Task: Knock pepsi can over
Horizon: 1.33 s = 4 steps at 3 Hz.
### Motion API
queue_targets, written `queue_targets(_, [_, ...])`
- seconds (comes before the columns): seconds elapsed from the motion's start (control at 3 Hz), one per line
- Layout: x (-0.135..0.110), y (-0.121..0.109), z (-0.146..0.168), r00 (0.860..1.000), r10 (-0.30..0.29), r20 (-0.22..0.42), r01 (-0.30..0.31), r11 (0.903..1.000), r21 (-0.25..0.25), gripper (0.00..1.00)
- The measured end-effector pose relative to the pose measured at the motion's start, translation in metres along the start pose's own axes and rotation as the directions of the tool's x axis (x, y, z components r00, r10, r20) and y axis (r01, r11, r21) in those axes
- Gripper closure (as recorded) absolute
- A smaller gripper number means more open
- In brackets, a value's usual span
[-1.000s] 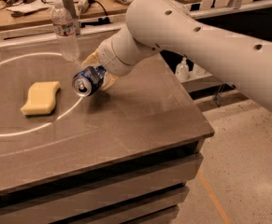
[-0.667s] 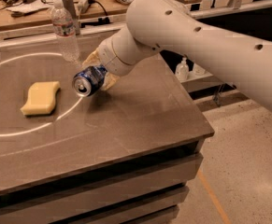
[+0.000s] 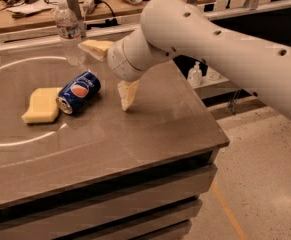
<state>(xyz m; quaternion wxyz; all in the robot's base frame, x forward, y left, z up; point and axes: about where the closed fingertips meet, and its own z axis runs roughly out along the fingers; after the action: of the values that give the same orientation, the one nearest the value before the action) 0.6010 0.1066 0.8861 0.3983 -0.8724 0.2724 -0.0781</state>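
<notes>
Tipped pepsi can (image 3: 79, 91), wide-spread gripper (image 3: 105, 77) just beside it

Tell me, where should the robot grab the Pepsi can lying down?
Probably around the blue middle of the pepsi can, from above: it lies on its side, one end near the sponge, so its long sides are free. The gripper hovers beside it, fingers open.

You see the blue can (image 3: 78, 91) with its red-white-blue roundel, a pale yellow sponge (image 3: 41, 105), the grey-brown table (image 3: 150, 129) marked by a white ring, and the cream gripper (image 3: 103, 76), spread wide, just beside the can.
</notes>
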Motion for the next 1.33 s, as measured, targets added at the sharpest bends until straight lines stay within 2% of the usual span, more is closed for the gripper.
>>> queue_targets(0.33, [0.002,0.0,-0.002,0.998,0.063,0.021,-0.064,0.9964,0.055,0.0])
queue_targets(0.67, [0.009,-0.002,-0.007,0.986,0.159,0.047,-0.165,0.9758,0.144,0.0])
queue_targets(1.0, [0.019,-0.008,-0.018,0.971,0.232,0.063,-0.241,0.9438,0.227,0.0])
queue_targets(1.33, [0.034,-0.011,-0.039,0.949,0.31,0.049,-0.31,0.8997,0.307,0.0])
